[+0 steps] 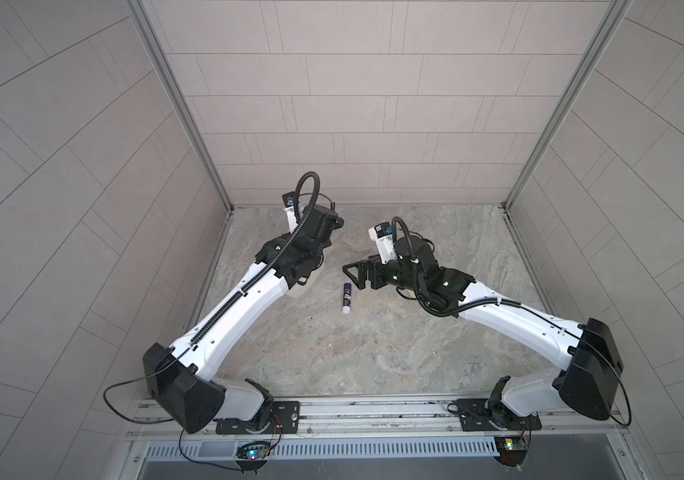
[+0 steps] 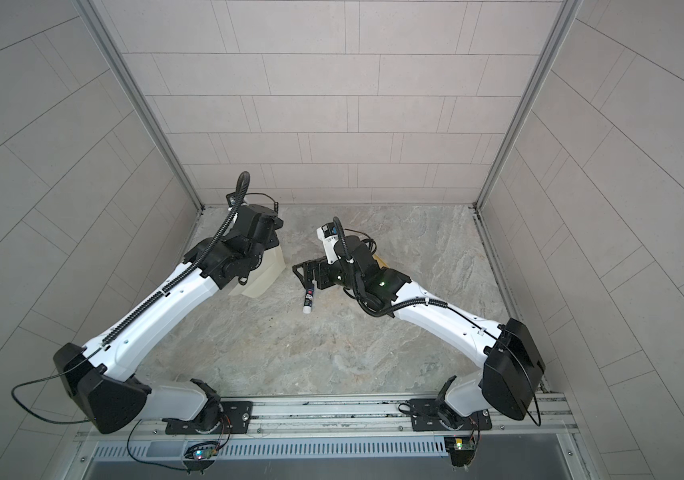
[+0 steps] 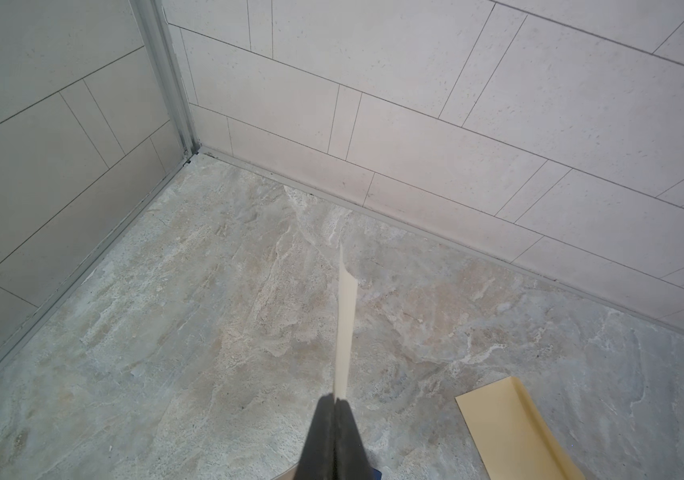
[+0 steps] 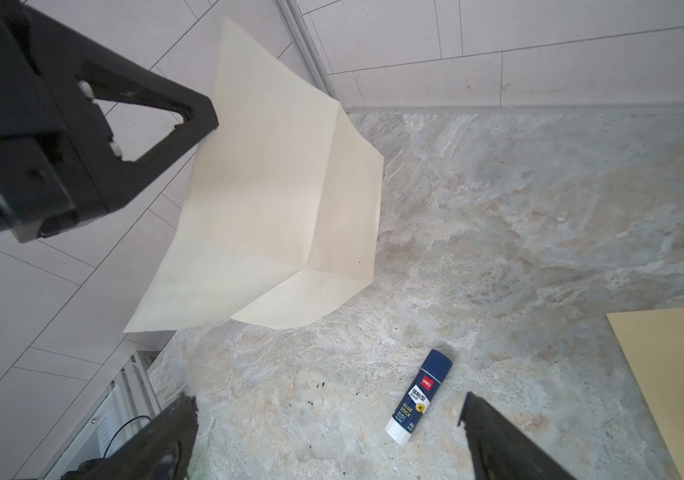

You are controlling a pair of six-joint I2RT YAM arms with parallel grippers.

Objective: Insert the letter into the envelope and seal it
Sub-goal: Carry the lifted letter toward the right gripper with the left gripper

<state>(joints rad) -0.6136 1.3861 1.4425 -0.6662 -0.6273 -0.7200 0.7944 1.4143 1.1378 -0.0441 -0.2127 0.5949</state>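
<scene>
Setting: pale tiled walls (image 1: 352,104) on three sides, with a grey-beige marbled table (image 1: 352,353) between them.
Letter: the letter (image 4: 273,199), a thin cream paper sheet creased by cross folds, hangs clear of the table at the left rear, half unfolded and drooping (no printed side shows from here).
Left gripper: the left gripper (image 3: 335,405) has its jaws pinched tight on one edge of the letter; nothing else holds the sheet.
Right gripper: the right gripper (image 4: 325,409) is spread wide and empty, facing the letter from above the table.
Envelope: the envelope (image 3: 510,432), a plain yellow-tan manila paper rectangle, lies flat on the table beneath the right arm, well apart from the letter (mostly hidden in both top views).
Glue stick: a dark blue and white plastic glue stick (image 4: 419,397), capped, lies on its side between the arms, untouched.
Step in hand: by my reckoning the letter is lifted and being readied; it is not yet folded small enough to insert.
Next move calls for: the free right gripper to take the loose hanging edge so the sheet can be refolded along its creases, then carried to the envelope's mouth.
Count: letter, one; envelope, one; glue stick, one; grippers, two.
</scene>
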